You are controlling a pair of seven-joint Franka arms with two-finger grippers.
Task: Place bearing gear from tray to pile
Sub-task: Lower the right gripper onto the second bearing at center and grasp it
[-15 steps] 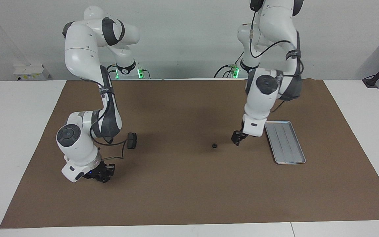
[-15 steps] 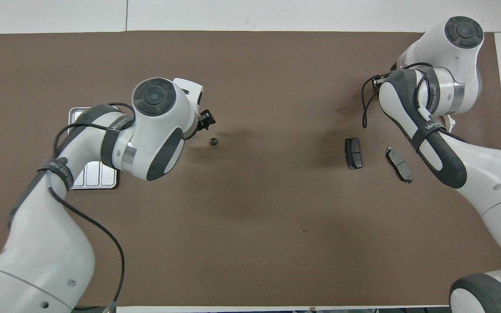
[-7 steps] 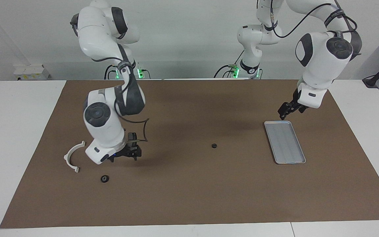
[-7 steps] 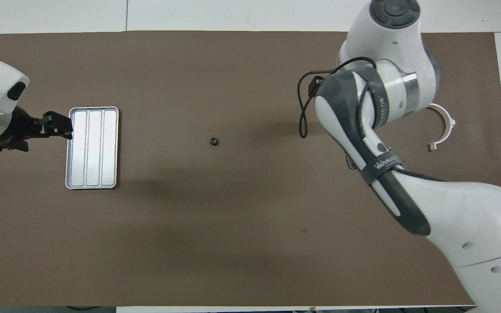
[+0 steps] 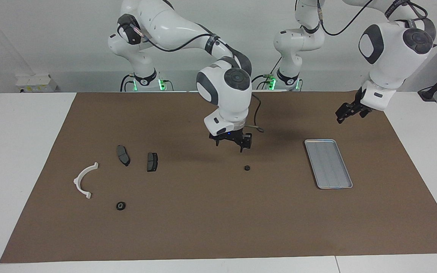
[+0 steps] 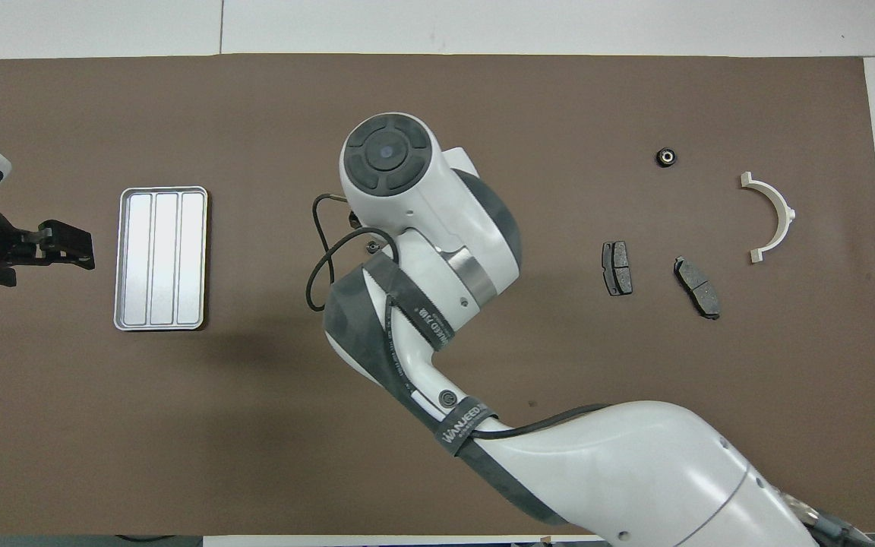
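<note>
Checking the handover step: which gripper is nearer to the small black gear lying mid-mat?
Right. The right gripper hangs open just above the small black gear, slightly nearer the robots. The left gripper is open, up past the tray at the left arm's end.

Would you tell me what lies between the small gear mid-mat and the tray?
Nothing: bare brown mat between the small gear and the tray, clearest in the facing view.

one cam high up across the desk (image 5: 21,151) looking back at the robots, other one overhead from their end pointing steeply down, both wide, both covering the same brown mat (image 5: 218,227)
</note>
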